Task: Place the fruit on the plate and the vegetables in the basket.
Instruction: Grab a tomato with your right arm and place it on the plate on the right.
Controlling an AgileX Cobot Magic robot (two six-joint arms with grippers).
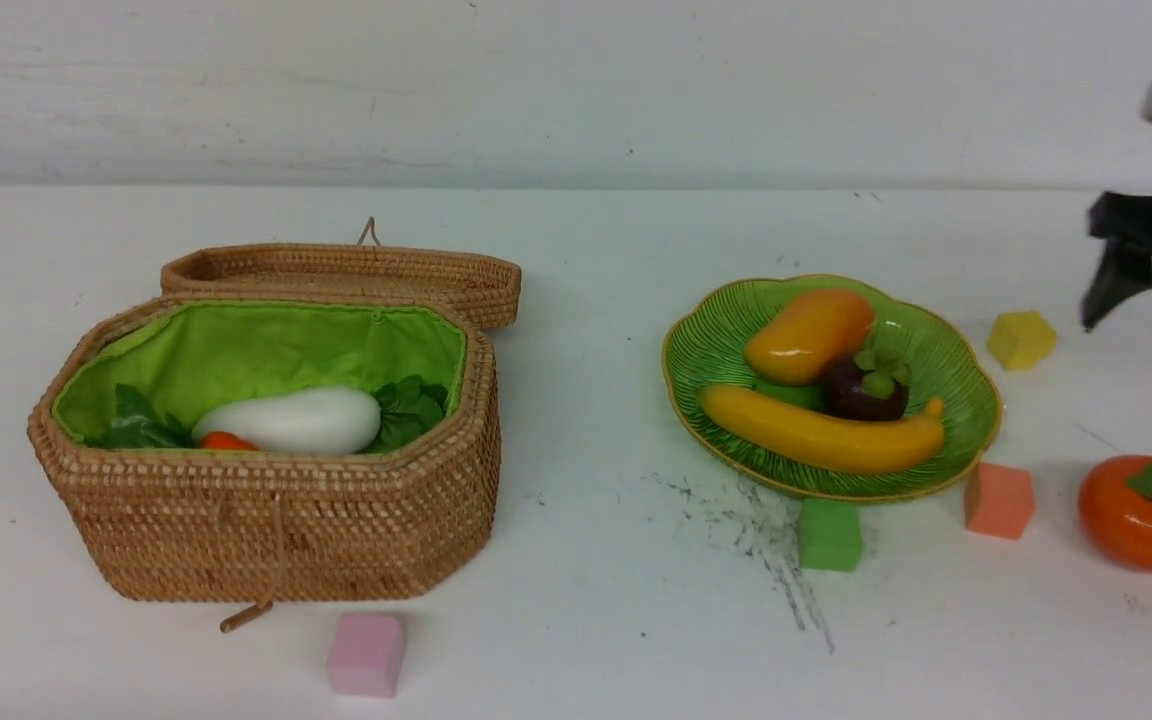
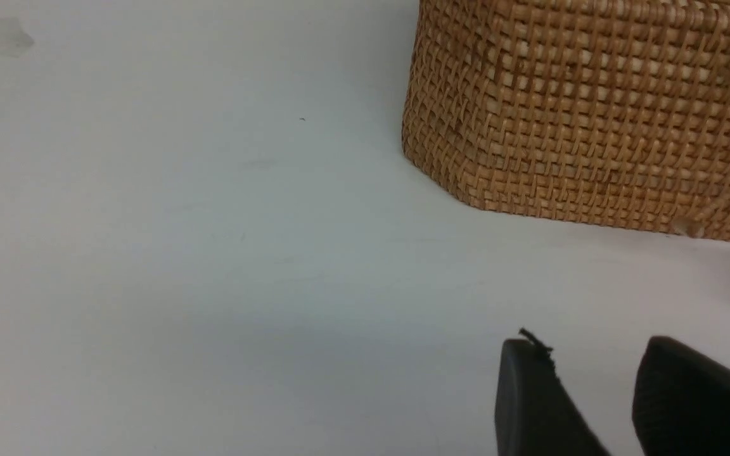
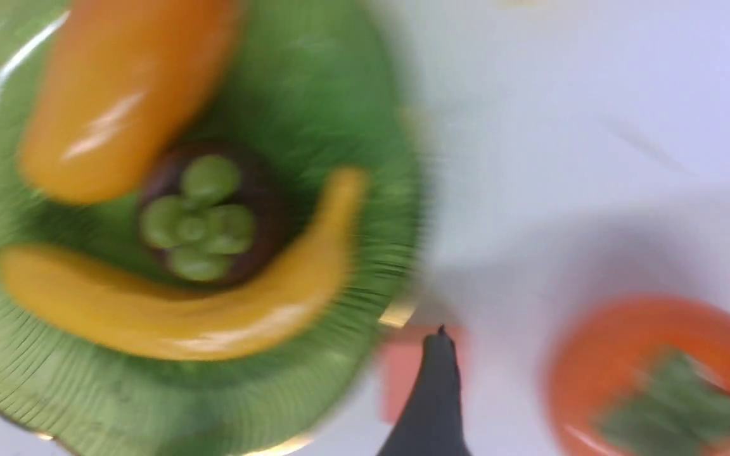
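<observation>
Right gripper [image 1: 1151, 325] hangs above the table's [image 1: 586, 560] right edge, tilted down, jaws released and empty; the persimmon [image 1: 1148, 511] sits on the table nearer the front edge, apart from the fingertips. Left gripper [image 2: 599, 405] is low over the table near the basket's [image 1: 276, 520] front-left corner, jaws parted, gripping nothing. Farther back, banana [image 1: 821, 431], mangosteen [image 1: 866, 388] and mango [image 1: 809, 335] lie on the plate [image 1: 711, 345]; white radish [image 1: 291, 420] and carrot [image 1: 228, 441] lie in the basket.
</observation>
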